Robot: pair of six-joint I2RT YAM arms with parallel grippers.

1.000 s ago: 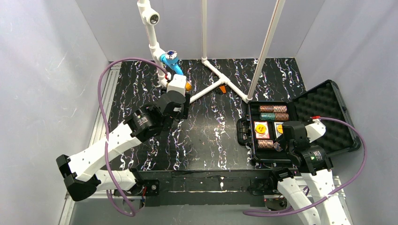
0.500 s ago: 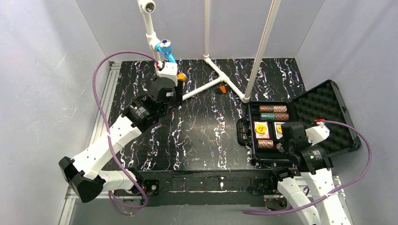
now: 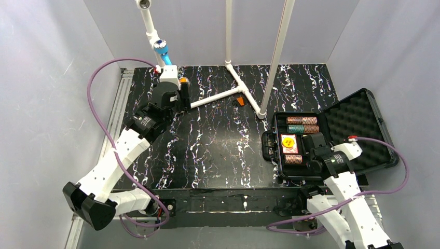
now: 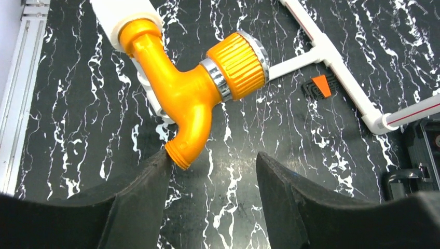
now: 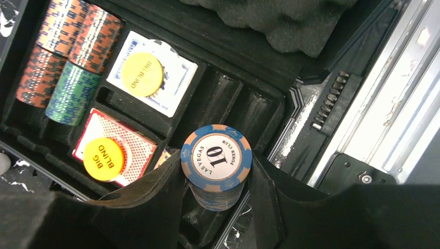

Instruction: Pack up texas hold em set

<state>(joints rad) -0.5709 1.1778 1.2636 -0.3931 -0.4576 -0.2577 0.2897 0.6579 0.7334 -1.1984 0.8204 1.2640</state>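
While the right gripper [image 5: 217,177] pinches it, blue-and-tan chip stack [image 5: 216,155] marked 10, left gripper [image 4: 212,167] spread

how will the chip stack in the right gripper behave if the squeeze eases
The chip stack looks like separate discs, so it would probably fan out or spill if the right gripper eases. Lying on its round side it likely rolls, though curved slots in the case should cradle it.

I have the left arm [image 3: 120,155] stretched far forward and to the left, with the left gripper [image 4: 212,162] tilted down, its jaws apart and clamping nothing. The right arm [image 3: 346,193] is bent close to its base, and the right gripper [image 5: 215,174] is clamped around a chip stack [image 5: 216,155].
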